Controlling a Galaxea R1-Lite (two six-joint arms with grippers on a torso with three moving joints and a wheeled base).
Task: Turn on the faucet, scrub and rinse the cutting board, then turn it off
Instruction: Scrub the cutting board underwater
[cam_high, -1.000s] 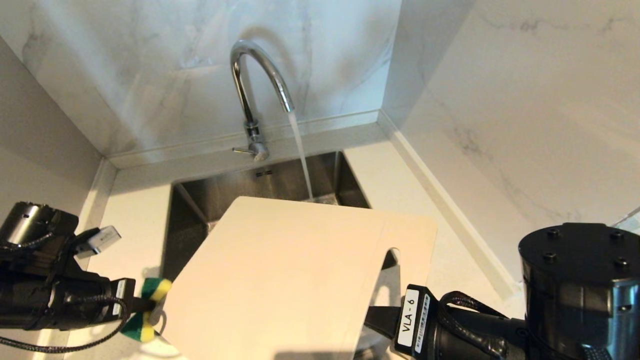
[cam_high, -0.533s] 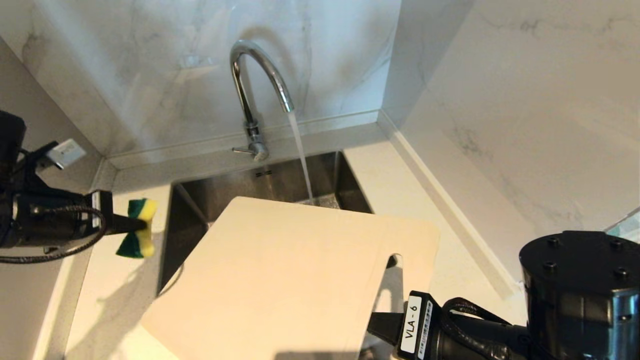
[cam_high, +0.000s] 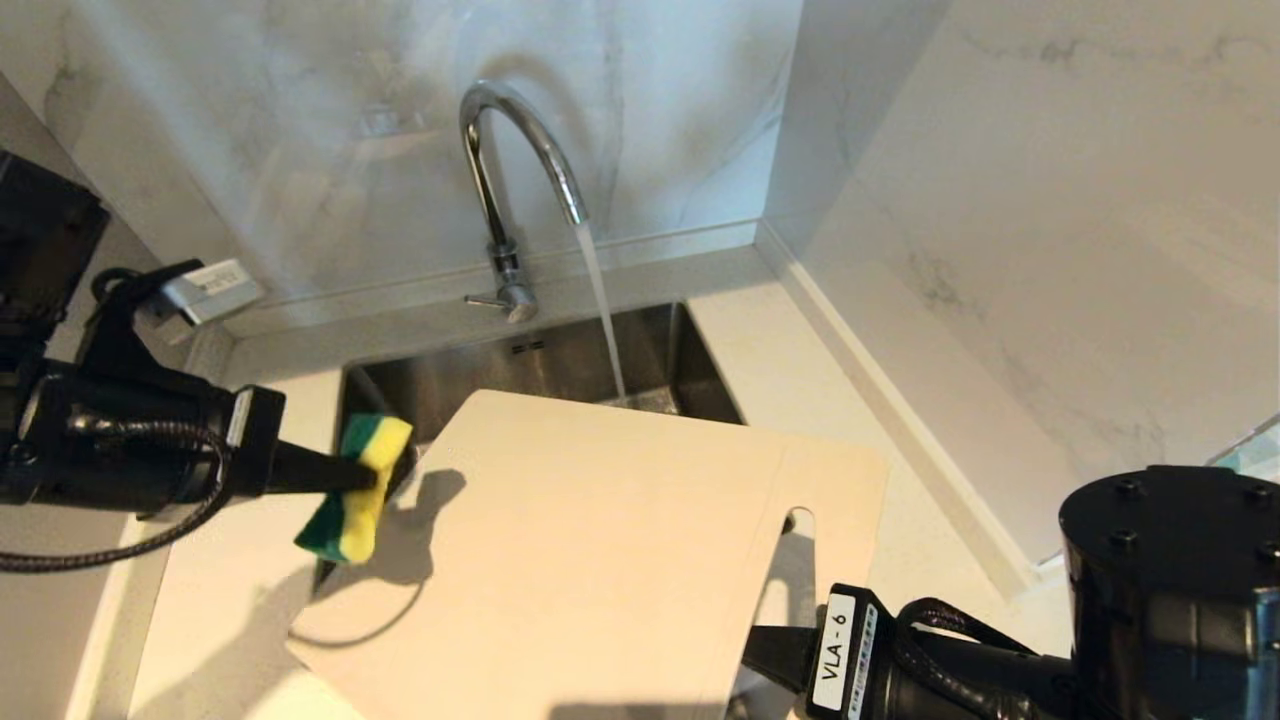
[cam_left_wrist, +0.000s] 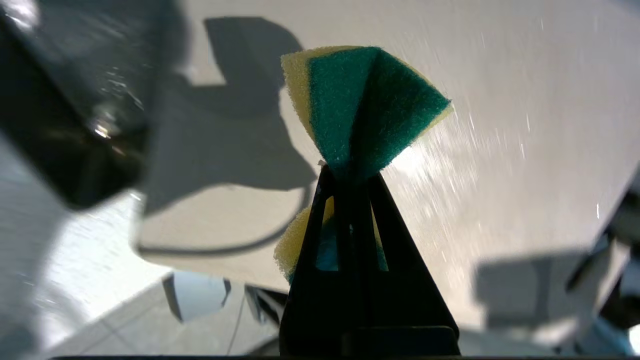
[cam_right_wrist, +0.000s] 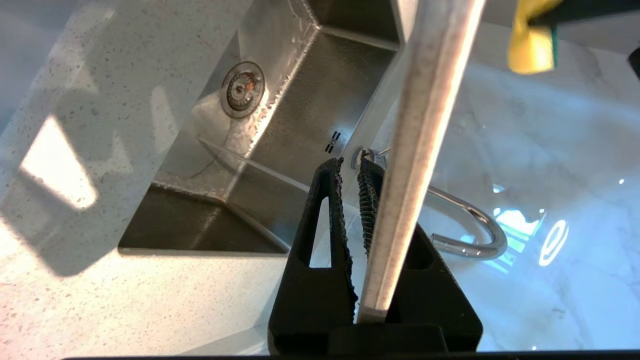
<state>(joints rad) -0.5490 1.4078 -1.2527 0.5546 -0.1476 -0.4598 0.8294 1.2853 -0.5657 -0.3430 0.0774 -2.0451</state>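
Observation:
The chrome faucet (cam_high: 500, 180) runs, and its stream falls into the sink just past the far edge of the cutting board (cam_high: 600, 540). The beige board is held tilted over the sink, handle slot at its right end. My right gripper (cam_high: 775, 645) comes in from the lower right and is shut on the board's edge (cam_right_wrist: 425, 125) near that slot. My left gripper (cam_high: 365, 478) is shut on a yellow-and-green sponge (cam_high: 355, 485), which hangs beside the board's near-left corner and casts a shadow on it. The left wrist view shows the pinched sponge (cam_left_wrist: 365, 100) over the board (cam_left_wrist: 500, 125).
The steel sink (cam_high: 400, 400) lies under the board, with its drain (cam_right_wrist: 242, 89) showing in the right wrist view. Pale speckled counter (cam_high: 240, 600) flanks it on both sides. Marble walls (cam_high: 1000, 200) close in behind and at the right.
My left gripper with the sponge has risen from the board's lower-left edge and swung right, up to the board's left corner. The board and right gripper have hardly moved.

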